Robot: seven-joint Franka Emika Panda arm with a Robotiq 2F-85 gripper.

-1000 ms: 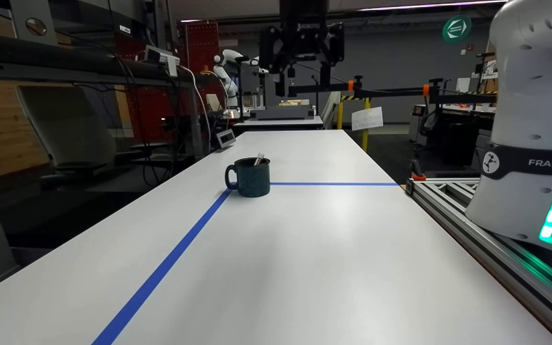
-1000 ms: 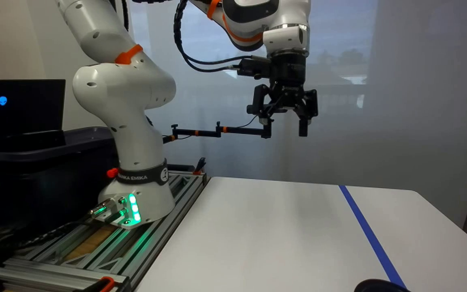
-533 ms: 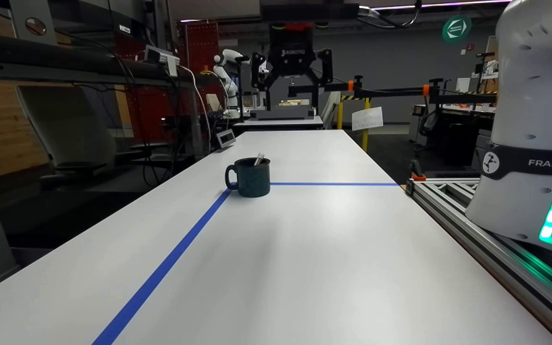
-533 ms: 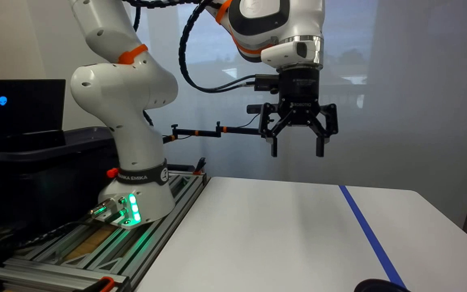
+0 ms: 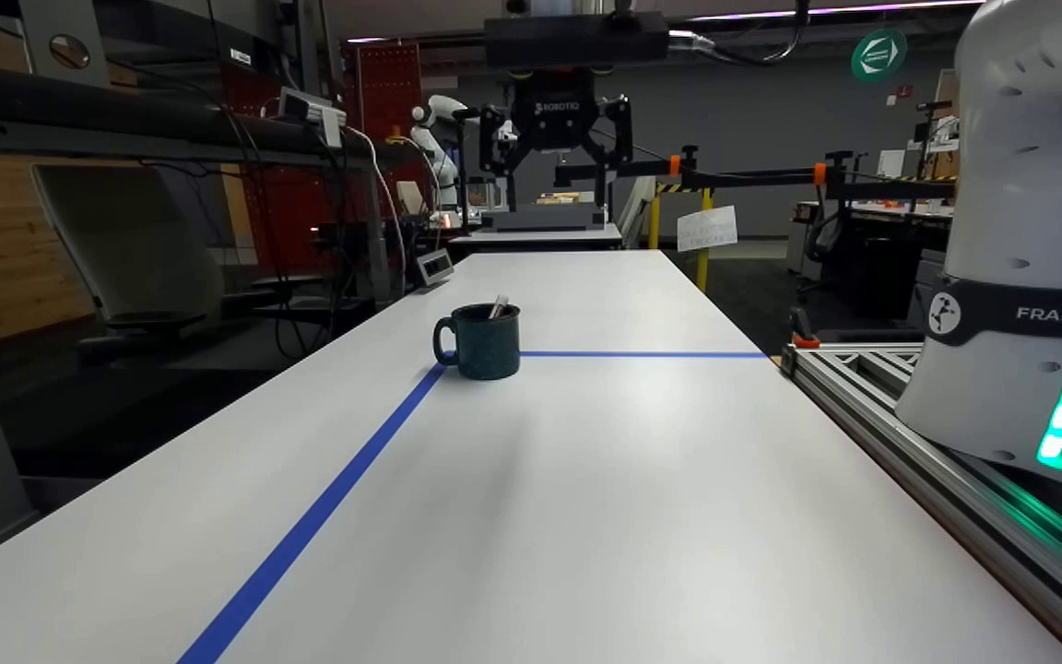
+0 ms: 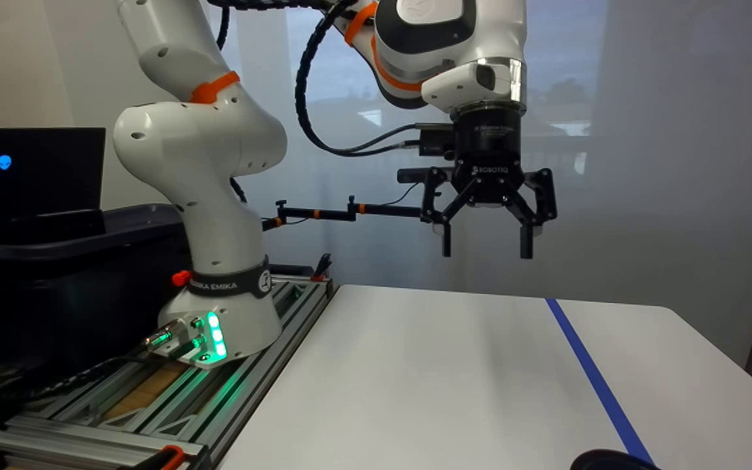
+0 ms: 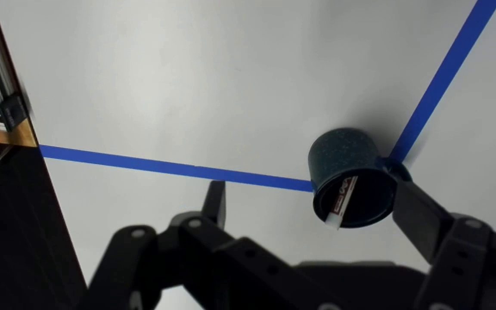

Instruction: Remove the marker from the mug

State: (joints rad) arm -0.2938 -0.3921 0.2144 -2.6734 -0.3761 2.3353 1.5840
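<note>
Leaning inside the mug (image 7: 342,153), the marker (image 7: 343,199) sticks out with one end, probably because the mug's side supports it. The mug stands upright on the desk (image 5: 642,480). Higher hangs the pincer (image 6: 486,257), empty, jaws wide apart, presumably for enclosing this end.

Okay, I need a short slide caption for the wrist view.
Open gripper over the white table, a marker poking out of the dark teal mug.
</note>
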